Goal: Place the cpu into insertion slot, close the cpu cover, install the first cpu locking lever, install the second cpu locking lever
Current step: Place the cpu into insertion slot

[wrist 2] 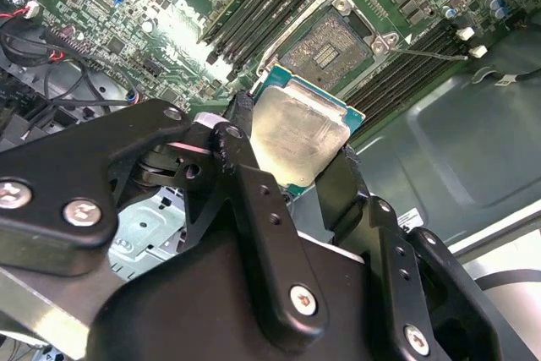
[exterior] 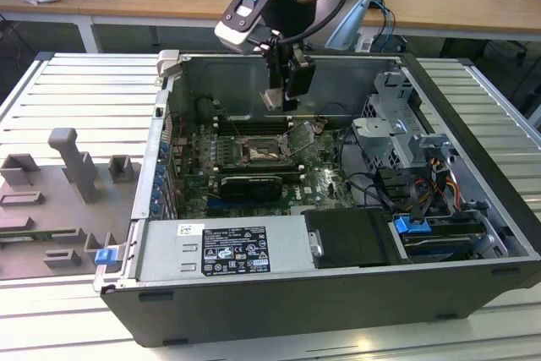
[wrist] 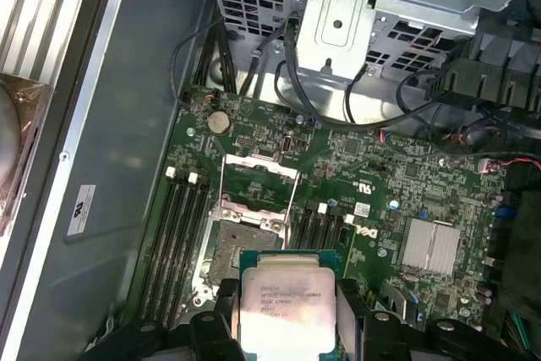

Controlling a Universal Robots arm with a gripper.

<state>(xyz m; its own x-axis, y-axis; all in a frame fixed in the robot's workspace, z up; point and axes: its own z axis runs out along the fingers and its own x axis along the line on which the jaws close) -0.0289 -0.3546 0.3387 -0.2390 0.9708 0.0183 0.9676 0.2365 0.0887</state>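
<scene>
My gripper (exterior: 280,101) hangs inside the open computer case, shut on the cpu (exterior: 274,99). In both wrist views the cpu (wrist 2: 300,128) (wrist: 286,302) is a pale silver square on a green edge, pinched between two black fingers (wrist 2: 239,133). It is held in the air above the motherboard, a little off from the insertion slot (exterior: 261,152) (wrist 2: 338,44) (wrist: 241,247), which lies bare with its dark centre showing. The cpu cover (exterior: 303,136) (wrist: 258,179) stands swung open beside the slot. A thin metal lever (wrist 2: 427,55) sticks out next to the slot.
Long black memory slots (wrist: 173,234) flank the socket on both sides. A metal drive cage (exterior: 397,128) with cables and a power supply (exterior: 224,249) crowd the case (exterior: 473,209). A grey moulded fixture (exterior: 72,166) sits on the table at the exterior view's left.
</scene>
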